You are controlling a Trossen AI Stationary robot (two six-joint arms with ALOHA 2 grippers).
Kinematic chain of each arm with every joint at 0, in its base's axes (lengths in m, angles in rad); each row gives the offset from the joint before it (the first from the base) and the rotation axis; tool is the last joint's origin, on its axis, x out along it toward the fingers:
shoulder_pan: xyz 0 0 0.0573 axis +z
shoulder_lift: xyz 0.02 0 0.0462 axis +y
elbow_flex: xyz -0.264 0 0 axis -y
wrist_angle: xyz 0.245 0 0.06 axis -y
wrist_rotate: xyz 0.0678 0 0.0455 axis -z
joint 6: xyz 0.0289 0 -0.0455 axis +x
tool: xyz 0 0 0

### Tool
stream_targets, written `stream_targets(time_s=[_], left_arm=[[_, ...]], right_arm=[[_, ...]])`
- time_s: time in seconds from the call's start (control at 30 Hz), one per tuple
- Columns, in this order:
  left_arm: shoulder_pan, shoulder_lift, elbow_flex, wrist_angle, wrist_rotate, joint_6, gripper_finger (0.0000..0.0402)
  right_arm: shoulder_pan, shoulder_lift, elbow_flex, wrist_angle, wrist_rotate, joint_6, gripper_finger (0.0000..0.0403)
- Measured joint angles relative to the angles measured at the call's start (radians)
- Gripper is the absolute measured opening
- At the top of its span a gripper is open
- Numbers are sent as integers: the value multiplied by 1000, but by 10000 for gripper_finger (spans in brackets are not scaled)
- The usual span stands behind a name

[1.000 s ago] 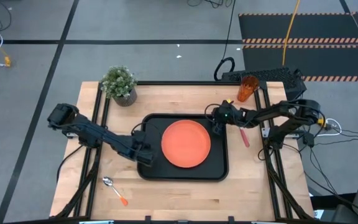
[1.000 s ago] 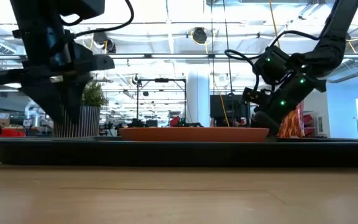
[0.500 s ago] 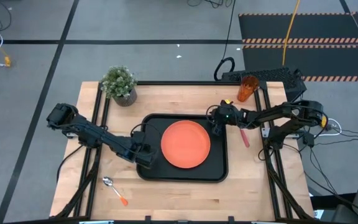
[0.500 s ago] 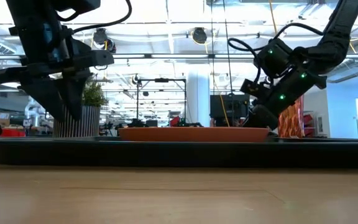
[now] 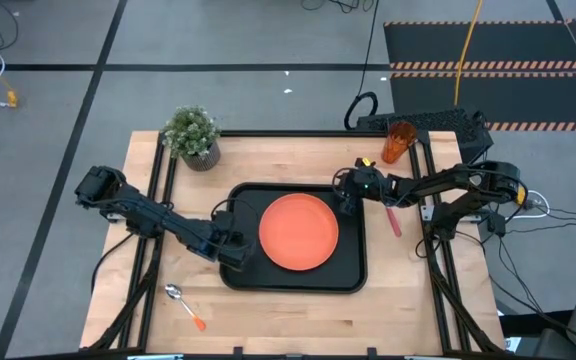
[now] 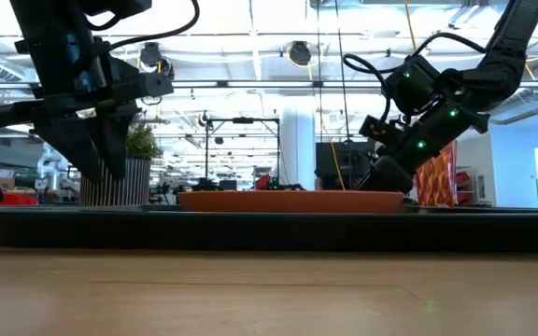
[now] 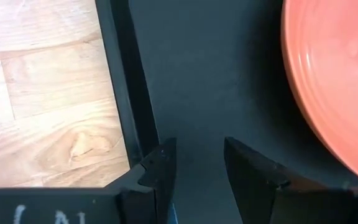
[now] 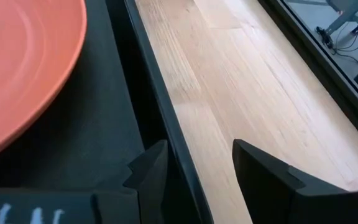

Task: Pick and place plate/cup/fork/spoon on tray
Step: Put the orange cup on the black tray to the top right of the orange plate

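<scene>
The left claw (image 5: 236, 250) hangs parted over the black tray's (image 5: 353, 272) left rim; the right claw (image 5: 348, 200) gapes astride its far right rim. The orange plate (image 5: 299, 231) lies on the tray, centred on the pale wooden desk (image 5: 298, 318), grey floor (image 5: 218, 60) beyond.

From my station: a pale wooden table (image 5: 298, 310) with visible grain and a soft satin sheen carries a matt black tray (image 5: 353, 272) that looks like plastic. On it, the orange plate (image 5: 299, 231) reads smooth and faintly glossy. The cup (image 5: 399, 142) is translucent amber plastic. The spoon (image 5: 183, 304) shows a shiny metal bowl. I see both grippers, left (image 7: 197, 167) and right (image 8: 194, 167), in dull, matt black.
</scene>
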Motion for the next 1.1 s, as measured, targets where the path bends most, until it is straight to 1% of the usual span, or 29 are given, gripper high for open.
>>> stream_targets(time_s=[0.07, 0.13, 0.33, 0.43, 0.53, 0.6, 0.7, 0.77, 0.83, 0.93, 1.03, 1.1], left_arm=[[0, -5, 0, -1, -3, 5, 136], [-5, -12, 1, -3, -31, 9, 136], [-15, -29, 47, -8, -208, 71, 136], [-14, -27, 71, -14, -300, 130, 136], [-9, -27, 95, -11, -412, 217, 136], [-2, -27, 111, -10, -506, 271, 136], [19, -27, 150, -7, -679, 346, 136], [36, -27, 188, -4, -738, 413, 136], [49, -27, 221, 46, -769, 512, 136], [50, -28, 230, 229, -819, 801, 136], [59, -30, 230, 396, -826, 1089, 136], [85, -46, 230, 471, -799, 1237, 136]], right_arm=[[0, 0, 0, 14, 0, -7, 176], [1, 0, 0, 37, 0, -16, 176], [4, 0, 0, 100, 1, -25, 176], [4, 0, 1, 120, 1, -25, 176], [4, 0, 1, 133, 2, -26, 176], [4, -12, 0, 138, 3, -27, 176], [4, -57, 1, 164, 3, -28, 176], [4, -109, 1, 160, 4, -22, 176], [4, -170, 1, 159, 7, -20, 176], [1, -272, 4, 123, 18, -21, 176], [-8, -371, 71, -32, 102, -53, 176], [-13, -423, 164, -186, 166, -90, 176]])
